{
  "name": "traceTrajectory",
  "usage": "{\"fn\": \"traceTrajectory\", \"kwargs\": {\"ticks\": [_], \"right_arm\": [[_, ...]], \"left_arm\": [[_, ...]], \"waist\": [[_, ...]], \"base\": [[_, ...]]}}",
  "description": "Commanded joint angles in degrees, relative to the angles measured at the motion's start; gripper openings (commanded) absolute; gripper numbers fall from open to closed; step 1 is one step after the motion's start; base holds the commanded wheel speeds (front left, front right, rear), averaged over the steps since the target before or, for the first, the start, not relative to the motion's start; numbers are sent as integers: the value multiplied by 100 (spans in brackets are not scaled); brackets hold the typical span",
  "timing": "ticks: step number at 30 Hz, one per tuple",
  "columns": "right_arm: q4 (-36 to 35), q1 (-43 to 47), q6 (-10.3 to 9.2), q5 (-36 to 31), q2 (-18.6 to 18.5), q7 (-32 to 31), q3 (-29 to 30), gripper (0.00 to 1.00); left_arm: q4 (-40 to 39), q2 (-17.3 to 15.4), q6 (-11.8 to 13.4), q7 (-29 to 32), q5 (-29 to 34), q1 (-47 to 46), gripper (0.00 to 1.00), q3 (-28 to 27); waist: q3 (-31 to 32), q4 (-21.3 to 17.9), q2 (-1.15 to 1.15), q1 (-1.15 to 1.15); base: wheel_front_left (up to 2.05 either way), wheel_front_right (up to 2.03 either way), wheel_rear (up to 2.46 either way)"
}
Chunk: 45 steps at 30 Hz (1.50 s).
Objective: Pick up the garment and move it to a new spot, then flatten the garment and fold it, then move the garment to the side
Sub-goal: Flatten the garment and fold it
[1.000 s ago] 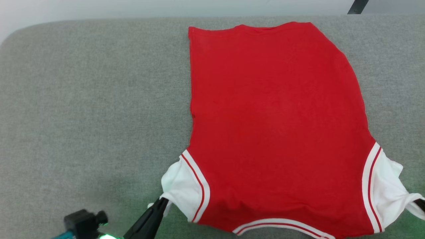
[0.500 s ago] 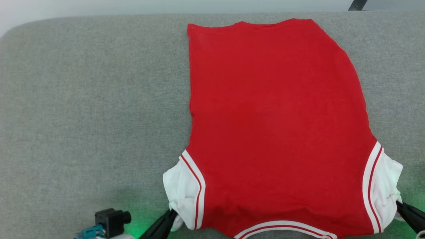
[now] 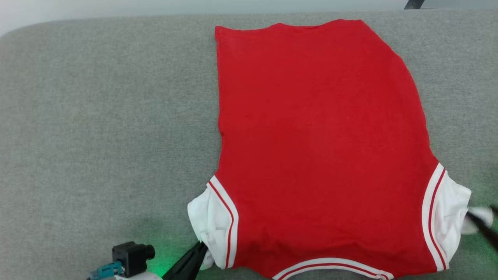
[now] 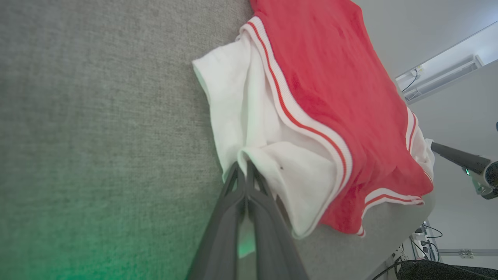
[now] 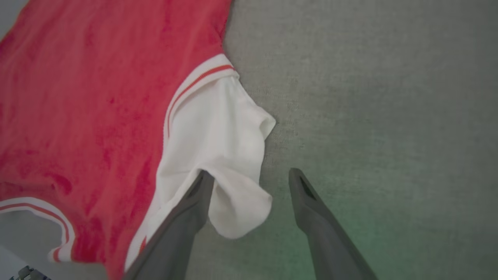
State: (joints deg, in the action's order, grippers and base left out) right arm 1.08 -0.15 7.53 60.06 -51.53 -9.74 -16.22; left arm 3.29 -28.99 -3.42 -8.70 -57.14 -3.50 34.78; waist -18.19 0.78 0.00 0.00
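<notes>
The garment (image 3: 319,147), a red jersey with white sleeves and striped trim, lies spread on the grey cushion (image 3: 109,128), collar toward me. My left gripper (image 3: 201,249) is shut on the white left sleeve; the left wrist view has the fingers (image 4: 233,206) pinching the sleeve cloth (image 4: 249,116). My right gripper (image 5: 251,175) stands open beside the right sleeve (image 5: 218,136), whose loose end lies between the jaws, one finger (image 5: 194,198) touching it. At the head view's right edge, the right gripper (image 3: 484,221) is blurred by the white sleeve tip.
The grey cushion's far edge (image 3: 116,21) runs along the top, with a pale wall beyond. Bare grey fabric spreads wide to the garment's left. A small black camera (image 3: 130,254) sits on my left wrist. Cables (image 4: 424,233) hang below the cushion's near edge.
My right gripper has opened and let go of the right sleeve. Both sleeves have stayed out at the sides of the body. The left gripper keeps its hold. The camera shifted slightly.
</notes>
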Motion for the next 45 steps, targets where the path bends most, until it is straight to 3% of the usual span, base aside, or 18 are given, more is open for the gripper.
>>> {"fn": "traceTrajectory", "kwargs": {"ticks": [1,6,10,14,17,18,22,27,33,39,40,42,45], "right_arm": [[-181,72,-8,101,-74,-93,292,100],[-754,116,-7,399,-280,-834,1437,100],[-858,-557,-7,199,-288,-1624,1808,100],[-534,-1877,-7,137,186,-2505,1541,100],[21,-3063,-7,-317,553,-3128,1176,100],[21,-3063,-7,-317,553,-3128,1176,100],[928,-4549,-7,-1132,991,-3744,777,100],[2234,-5947,-7,-2078,1402,-4047,407,100],[3379,-6797,-7,-2803,1715,-4087,132,100],[3998,-6917,-7,-2807,1906,-4181,-140,100],[4044,-6919,-3,-2766,1920,-4198,-204,61],[4082,-6888,-2,-2663,1953,-4132,-307,0],[4109,-6879,-3,-2552,1895,-3857,-332,0]], "left_arm": [[-41,3,34,-21,43,-23,0,-3],[-291,52,77,36,162,-138,0,82],[-430,127,56,119,270,-329,0,198],[-470,259,-8,193,390,-605,0,332],[-446,382,-65,203,500,-813,0,440],[-446,382,-65,203,500,-813,0,440],[-394,562,-138,172,595,-1027,0,575],[-202,754,-275,147,571,-1290,0,743],[61,879,-358,26,485,-1553,0,887],[312,887,-368,-79,403,-1702,0,1006],[337,884,-373,-90,386,-1734,0,1022],[381,876,-379,-129,355,-1797,0,1042],[466,854,-382,-212,303,-1896,0,1051]], "waist": [[-7,28,0,0],[-98,195,0,0],[-317,414,0,0],[-578,690,0,0],[-772,901,0,0],[-772,901,0,0],[-1049,1160,0,0],[-1353,1435,0,0],[-1616,1590,0,0],[-1682,1584,0,0],[-1677,1575,0,0],[-1647,1554,0,0],[-1537,1524,0,0]], "base": [[0,0,0],[0,0,0],[0,0,0],[0,0,0],[0,0,0],[0,0,0],[0,0,0],[0,0,0],[0,0,0],[0,0,0],[0,0,0],[0,0,0],[0,0,0]]}}
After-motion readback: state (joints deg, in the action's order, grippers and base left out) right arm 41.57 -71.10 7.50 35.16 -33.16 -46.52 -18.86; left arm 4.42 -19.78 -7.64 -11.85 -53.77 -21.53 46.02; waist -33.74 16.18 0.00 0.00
